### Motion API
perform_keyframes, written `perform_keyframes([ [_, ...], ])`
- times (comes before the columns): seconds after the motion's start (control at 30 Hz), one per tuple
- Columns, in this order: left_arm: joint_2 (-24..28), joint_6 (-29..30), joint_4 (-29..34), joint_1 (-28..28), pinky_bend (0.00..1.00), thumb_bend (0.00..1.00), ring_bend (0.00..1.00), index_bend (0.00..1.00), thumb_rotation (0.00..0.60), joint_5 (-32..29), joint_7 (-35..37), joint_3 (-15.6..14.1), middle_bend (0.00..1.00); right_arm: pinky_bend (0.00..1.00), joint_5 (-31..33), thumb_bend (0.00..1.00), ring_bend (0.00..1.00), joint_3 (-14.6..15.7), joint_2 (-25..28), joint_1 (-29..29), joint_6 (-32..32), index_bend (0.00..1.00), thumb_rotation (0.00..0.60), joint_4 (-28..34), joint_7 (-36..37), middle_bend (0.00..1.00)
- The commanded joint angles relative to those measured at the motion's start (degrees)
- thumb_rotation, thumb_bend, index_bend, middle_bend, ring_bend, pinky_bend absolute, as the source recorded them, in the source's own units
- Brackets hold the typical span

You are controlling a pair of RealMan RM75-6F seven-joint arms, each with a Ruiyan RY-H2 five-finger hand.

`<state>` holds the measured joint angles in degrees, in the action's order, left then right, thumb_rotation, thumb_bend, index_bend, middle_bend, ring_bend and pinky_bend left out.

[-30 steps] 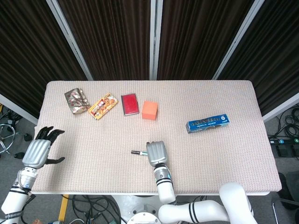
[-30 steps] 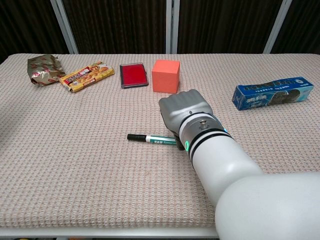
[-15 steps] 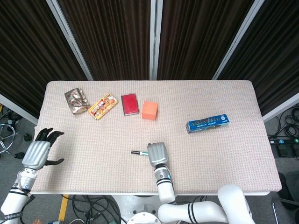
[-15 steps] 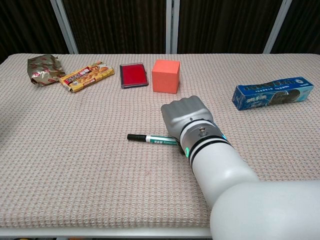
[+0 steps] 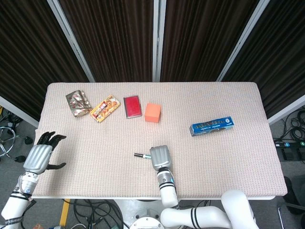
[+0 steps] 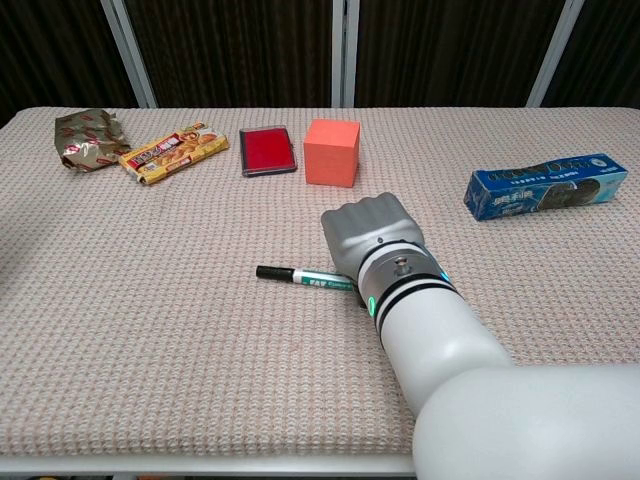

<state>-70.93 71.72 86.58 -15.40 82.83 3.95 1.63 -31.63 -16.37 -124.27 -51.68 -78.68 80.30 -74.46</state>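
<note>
Barely shifted, right robot hand (image 6: 372,238) covers the marker (image 6: 300,277).

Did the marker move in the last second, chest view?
Barely. The marker, under the right hand, has its black cap end only a hair further right and higher against the orange cube. The shift is too small to call a real move.

Right hand (image 6: 370,232) slightly nearer the robot, pen (image 6: 303,277) a touch rightward.
</note>
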Motion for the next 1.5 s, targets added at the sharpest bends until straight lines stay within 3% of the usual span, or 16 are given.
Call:
perform_keyframes([
  [0.03,0.03,-0.08,0.0,0.01,0.06,0.06,0.05,0.17,0.6,-0.05,0.09,-0.04,0.18,0.89,0.2,0.21,0.79,-0.1,-0.06,0.12,0.31,0.5,0.6,-0.13,-0.13,0.54],
  [0.33,-0.06,-0.59,0.04,-0.25,0.06,0.06,0.05,0.17,0.6,-0.35,-0.01,0.05,0.18,0.89,-1.28,0.25,0.79,-0.23,0.4,0.71,0.34,0.58,0.6,0.15,0.92,0.6],
  [0.63,-1.18,-1.01,-0.03,-1.41,0.09,0.1,0.05,0.17,0.6,-1.02,-0.87,1.41,0.18,0.89,-6.83,0.28,0.8,-0.37,5.32,2.05,-2.5,0.62,0.6,4.93,3.12,0.63],
  [1.0,-7.23,-1.11,3.14,-7.04,0.25,0.18,0.16,0.21,0.6,-5.18,-11.56,8.25,0.25,0.89,-14.88,0.28,0.8,0.39,10.74,-0.66,-4.81,0.62,0.6,2.68,-2.4,0.63],
  [1.27,-13.68,-2.92,2.98,-12.37,0.34,0.21,0.24,0.29,0.6,-9.53,-19.26,12.31,0.34,0.89,-14.52,0.28,0.8,-1.69,8.08,-2.96,-2.01,0.63,0.6,-2.43,-2.19,0.63],
  [1.5,-20.14,-3.27,0.63,-15.72,0.38,0.22,0.28,0.33,0.6,-14.47,-24.59,14.28,0.39,0.89,-17.0,0.27,0.8,-3.89,4.58,-4.31,-0.88,0.63,0.6,-8.35,3.61,0.63],
])
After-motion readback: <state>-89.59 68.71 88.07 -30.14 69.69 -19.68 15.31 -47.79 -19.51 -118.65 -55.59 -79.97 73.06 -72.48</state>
